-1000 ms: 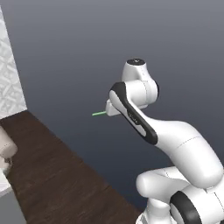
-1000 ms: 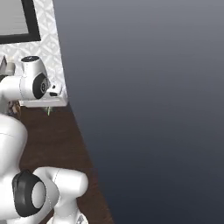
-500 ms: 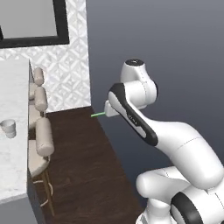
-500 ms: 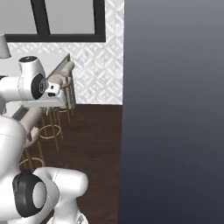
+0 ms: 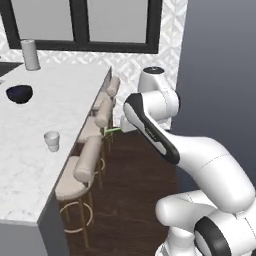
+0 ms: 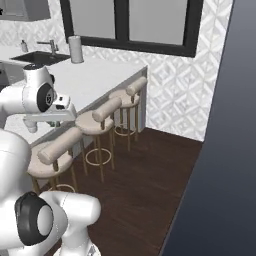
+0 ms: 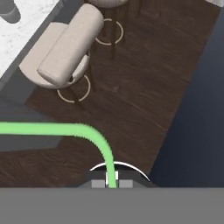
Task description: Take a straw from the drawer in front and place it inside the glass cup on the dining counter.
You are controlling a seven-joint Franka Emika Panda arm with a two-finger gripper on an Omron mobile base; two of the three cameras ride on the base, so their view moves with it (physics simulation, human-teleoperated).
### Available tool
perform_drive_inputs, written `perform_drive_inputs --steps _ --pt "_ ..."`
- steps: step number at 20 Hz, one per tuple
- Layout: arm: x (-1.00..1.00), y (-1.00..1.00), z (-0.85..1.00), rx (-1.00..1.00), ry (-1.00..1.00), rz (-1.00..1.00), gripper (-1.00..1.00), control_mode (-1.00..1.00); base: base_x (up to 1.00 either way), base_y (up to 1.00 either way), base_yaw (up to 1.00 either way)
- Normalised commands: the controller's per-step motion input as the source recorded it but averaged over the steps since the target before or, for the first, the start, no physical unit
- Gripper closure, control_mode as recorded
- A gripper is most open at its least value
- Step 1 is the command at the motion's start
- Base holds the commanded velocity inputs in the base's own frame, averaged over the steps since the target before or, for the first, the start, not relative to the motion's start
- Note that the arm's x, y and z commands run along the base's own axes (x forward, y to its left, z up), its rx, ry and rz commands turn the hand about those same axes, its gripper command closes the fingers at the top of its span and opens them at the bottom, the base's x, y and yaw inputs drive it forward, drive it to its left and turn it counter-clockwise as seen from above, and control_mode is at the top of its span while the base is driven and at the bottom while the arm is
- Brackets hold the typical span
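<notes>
My gripper point(image 7: 112, 183) is shut on the straw point(image 7: 65, 129), a thin light-green tube that rises from between the fingertips and bends off to the left. In the left base view the gripper point(image 5: 120, 129) hangs above the row of stools, right of the dining counter point(image 5: 30, 150), with the straw point(image 5: 112, 131) poking toward the counter. The glass cup point(image 5: 51, 140) stands upright on the marble top near its right edge, left of the gripper and a little lower. The drawer is out of view.
Three padded stools point(image 5: 85, 165) line the counter's right side, over a dark wood floor point(image 5: 130, 200). A dark bowl point(image 5: 20, 93) and a grey canister point(image 5: 31, 54) stand farther back on the counter. A dark wall point(image 6: 225, 175) closes the right.
The whole picture has swung as the base turned: the counter, the cup and the stools have come fully into view. The arm keeps its pose, with the straw still in the gripper.
</notes>
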Motion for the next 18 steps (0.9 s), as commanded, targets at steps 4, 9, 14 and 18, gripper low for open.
perform_drive_inputs --steps 4,9,14,18 --pt "0.0 0.0 0.0 0.0 0.0 0.0 1.0 1.0 0.54 -0.48 0.72" --pt "0.0 0.0 0.0 0.0 0.0 0.0 1.0 1.0 0.5 -0.51 0.71" --pt "0.0 0.0 0.0 0.0 0.0 0.0 1.0 1.0 0.26 -0.65 0.66" --pt "0.0 0.0 0.0 0.0 0.0 0.0 1.0 1.0 0.11 -0.77 0.6"
